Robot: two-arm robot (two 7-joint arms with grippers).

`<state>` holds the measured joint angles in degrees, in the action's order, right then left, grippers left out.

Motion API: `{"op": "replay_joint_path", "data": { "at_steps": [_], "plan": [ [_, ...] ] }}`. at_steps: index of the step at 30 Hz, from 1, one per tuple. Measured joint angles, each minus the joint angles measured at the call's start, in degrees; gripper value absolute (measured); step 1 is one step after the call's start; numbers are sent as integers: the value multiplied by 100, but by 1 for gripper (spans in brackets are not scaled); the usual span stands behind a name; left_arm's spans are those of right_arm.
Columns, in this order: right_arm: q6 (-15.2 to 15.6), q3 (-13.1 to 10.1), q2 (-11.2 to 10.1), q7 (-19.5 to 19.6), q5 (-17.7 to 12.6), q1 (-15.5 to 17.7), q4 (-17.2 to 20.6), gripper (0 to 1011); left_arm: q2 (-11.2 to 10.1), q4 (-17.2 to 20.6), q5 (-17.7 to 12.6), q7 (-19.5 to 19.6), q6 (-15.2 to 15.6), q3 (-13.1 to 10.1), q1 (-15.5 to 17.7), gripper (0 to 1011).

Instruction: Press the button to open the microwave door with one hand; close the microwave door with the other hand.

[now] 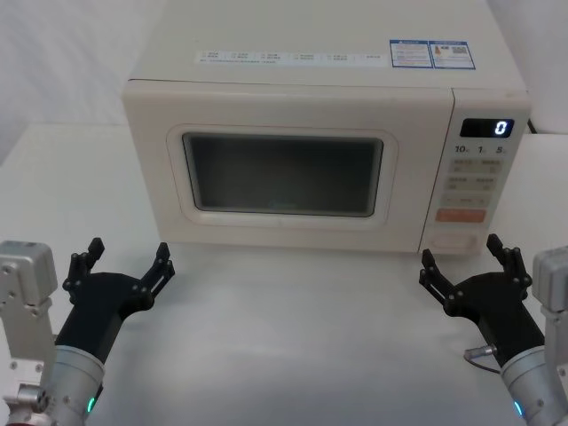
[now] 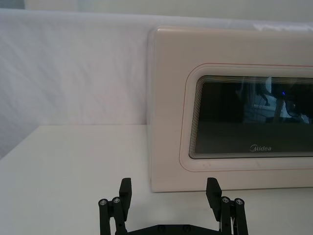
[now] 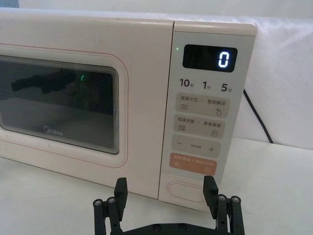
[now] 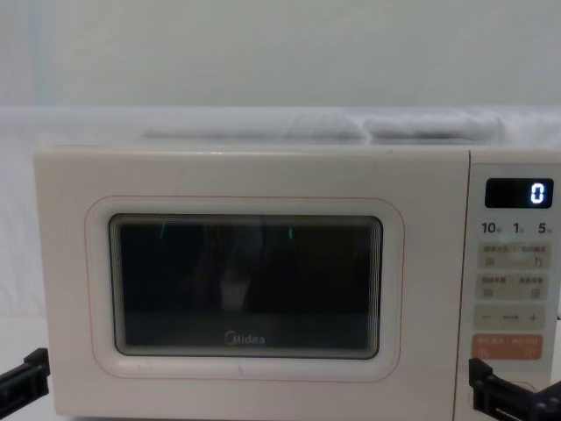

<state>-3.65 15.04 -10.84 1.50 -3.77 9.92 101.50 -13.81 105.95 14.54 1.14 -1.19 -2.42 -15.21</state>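
Microwave door [image 1: 284, 169] sits flush and shut. Both grippers, left [image 1: 126, 263] and right [image 1: 461, 262], hover spread wide and empty, the right near the button [image 3: 185, 190].

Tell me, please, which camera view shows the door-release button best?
The right wrist view: the button sits close and unobstructed at the panel's foot, just beyond the open right gripper. The head view shows it small and faint; in the chest view I cannot make it out.
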Motion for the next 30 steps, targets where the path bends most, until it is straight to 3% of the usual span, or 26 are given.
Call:
{"op": "replay_joint_path", "data": {
  "at_steps": [26,30],
  "plan": [
    [0,0,0,0,0,0,0,1002,1,0,0,0,0,0,0,1001],
    [0,0,0,0,0,0,0,944,0,0,0,0,0,0,0,1001]
  ]
}}
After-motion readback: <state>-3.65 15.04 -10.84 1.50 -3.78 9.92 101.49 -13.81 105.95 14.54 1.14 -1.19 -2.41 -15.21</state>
